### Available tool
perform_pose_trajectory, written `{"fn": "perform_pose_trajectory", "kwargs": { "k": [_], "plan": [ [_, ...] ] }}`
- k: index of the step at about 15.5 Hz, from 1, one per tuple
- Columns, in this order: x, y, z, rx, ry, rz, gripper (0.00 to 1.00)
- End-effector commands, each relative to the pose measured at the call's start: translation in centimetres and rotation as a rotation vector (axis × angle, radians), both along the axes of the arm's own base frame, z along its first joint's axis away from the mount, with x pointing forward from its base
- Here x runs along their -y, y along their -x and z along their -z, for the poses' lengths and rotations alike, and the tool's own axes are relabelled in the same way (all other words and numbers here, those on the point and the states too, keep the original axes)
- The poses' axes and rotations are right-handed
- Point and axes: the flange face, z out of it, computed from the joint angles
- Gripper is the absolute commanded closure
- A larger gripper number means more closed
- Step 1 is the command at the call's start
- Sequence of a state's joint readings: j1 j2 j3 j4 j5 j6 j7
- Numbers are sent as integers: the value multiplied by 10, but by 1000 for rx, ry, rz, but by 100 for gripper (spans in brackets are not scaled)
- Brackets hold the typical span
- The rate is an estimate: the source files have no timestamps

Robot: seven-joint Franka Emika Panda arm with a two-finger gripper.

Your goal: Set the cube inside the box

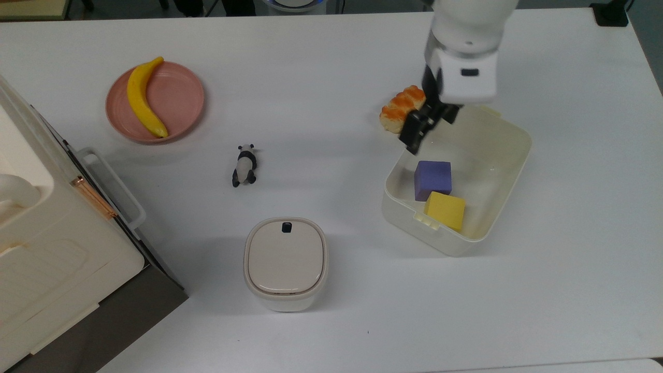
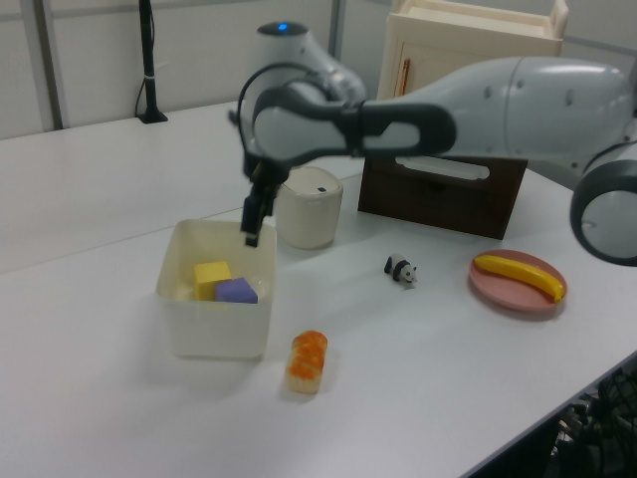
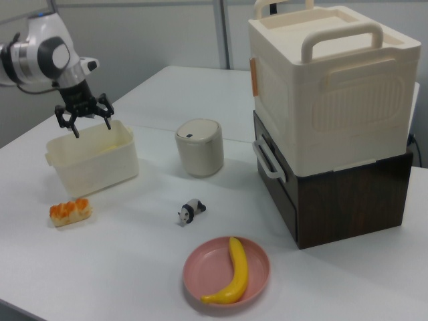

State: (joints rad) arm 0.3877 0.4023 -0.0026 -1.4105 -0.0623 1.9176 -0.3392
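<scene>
on the white table (image 1: 331,62) we are seeing a pink plate (image 1: 178,98) carrying a yellow banana (image 1: 141,98), which is lying across the plate. a small panda figure (image 1: 244,165) is lying well apart from the plate, and a squat white canister (image 1: 285,263) with a black button on its lid is standing nearby. an orange-topped bread roll (image 1: 400,106) is resting on the table. a purple cube (image 1: 433,180) is sitting flat. in the right view, a cream carry case (image 3: 331,83) is sitting on a dark brown case (image 3: 334,194).
</scene>
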Motion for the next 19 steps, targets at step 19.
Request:
{"fn": "perform_pose_trajectory", "kwargs": {
  "k": [19],
  "plan": [
    [219, 19, -89, -82, -21, 856, 0]
  ]
}}
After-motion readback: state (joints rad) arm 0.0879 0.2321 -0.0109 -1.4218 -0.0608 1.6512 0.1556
